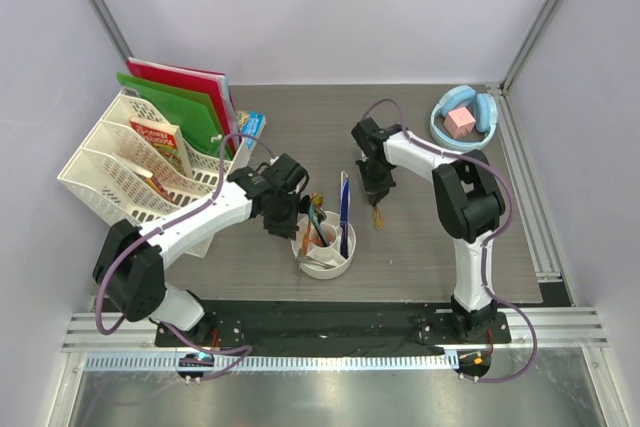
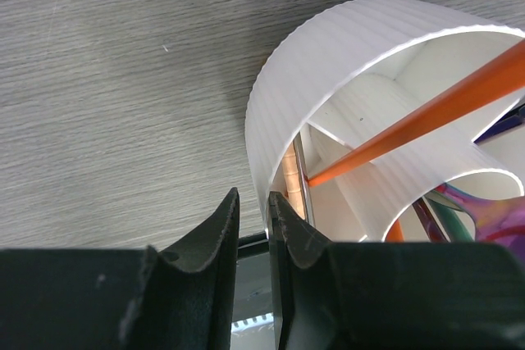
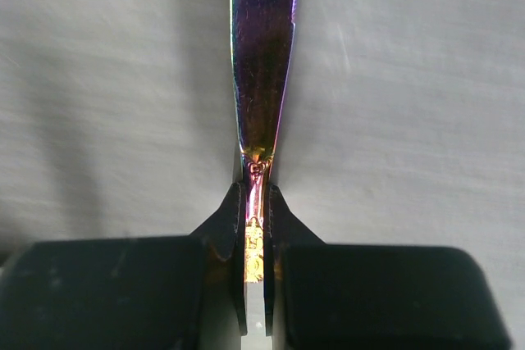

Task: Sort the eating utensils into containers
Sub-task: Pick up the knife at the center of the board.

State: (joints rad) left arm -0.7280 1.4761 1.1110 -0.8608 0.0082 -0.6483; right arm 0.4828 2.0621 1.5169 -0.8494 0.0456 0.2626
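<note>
My right end effector (image 1: 377, 196) grips a slim utensil (image 1: 378, 215). My left end effector (image 1: 281, 217) sits beside the white cup (image 1: 325, 269).

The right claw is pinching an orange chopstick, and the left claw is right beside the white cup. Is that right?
Not quite. The right claw is pinching a shiny rainbow-coloured utensil, not an orange chopstick; the right wrist view shows it. The orange chopstick sits in the white cup, and the left claw is right beside that cup.
</note>
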